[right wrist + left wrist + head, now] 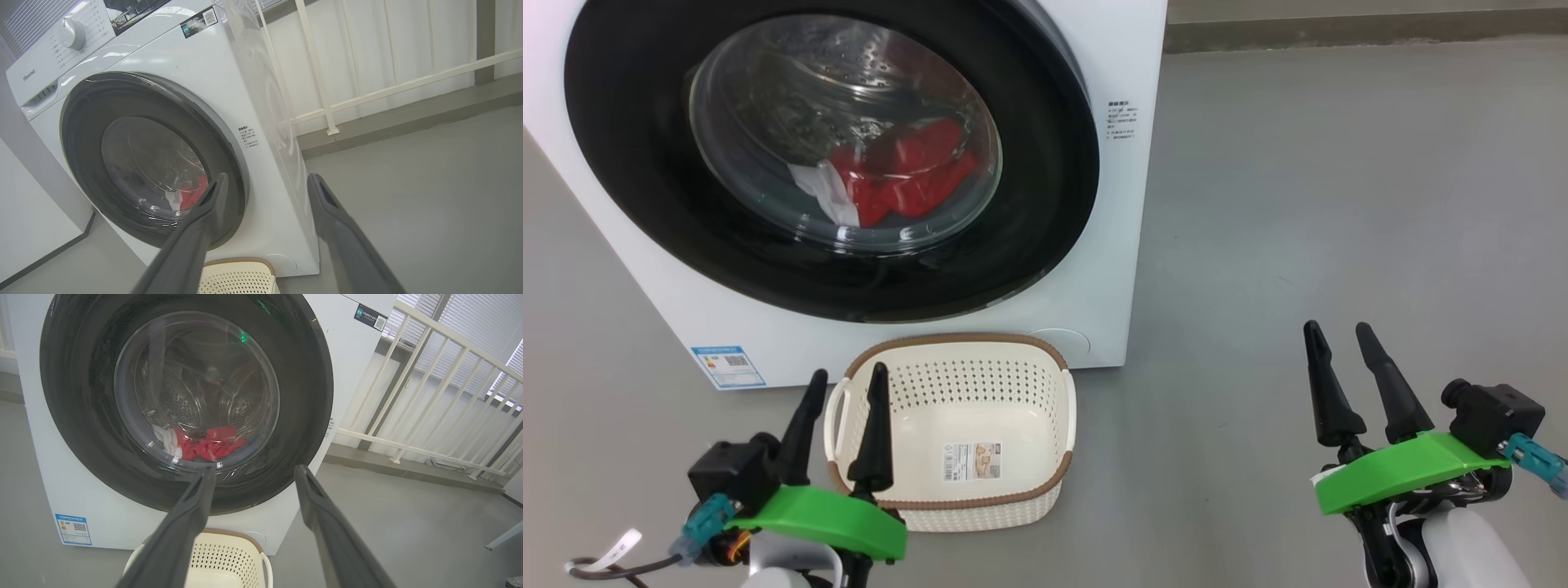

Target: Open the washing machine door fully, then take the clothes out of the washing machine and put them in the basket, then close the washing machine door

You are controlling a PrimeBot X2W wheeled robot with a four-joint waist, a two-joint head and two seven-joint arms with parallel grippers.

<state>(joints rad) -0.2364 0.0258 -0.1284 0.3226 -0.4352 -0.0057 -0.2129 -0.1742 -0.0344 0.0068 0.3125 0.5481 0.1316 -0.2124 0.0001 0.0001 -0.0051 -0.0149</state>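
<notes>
The white washing machine (pixel 1119 49) stands ahead with its black-rimmed round door (pixel 629 171) shut. Through the glass I see the red and white clothes (pixel 898 171) lying low in the drum, also in the left wrist view (pixel 208 445) and the right wrist view (pixel 192 194). The cream basket (pixel 956 433) with a brown rim sits on the floor against the machine's front, nothing inside it. My left gripper (pixel 847 376) hovers open over the basket's left end. My right gripper (pixel 1338 331) stands open over bare floor, well right of the machine. Neither holds anything.
Grey floor (pixel 1339 204) spreads to the right of the machine. A white railing (pixel 429 388) runs along a raised kerb behind and to the right. A wall (pixel 24 212) flanks the machine's other side. A blue label (pixel 729 366) marks its lower front.
</notes>
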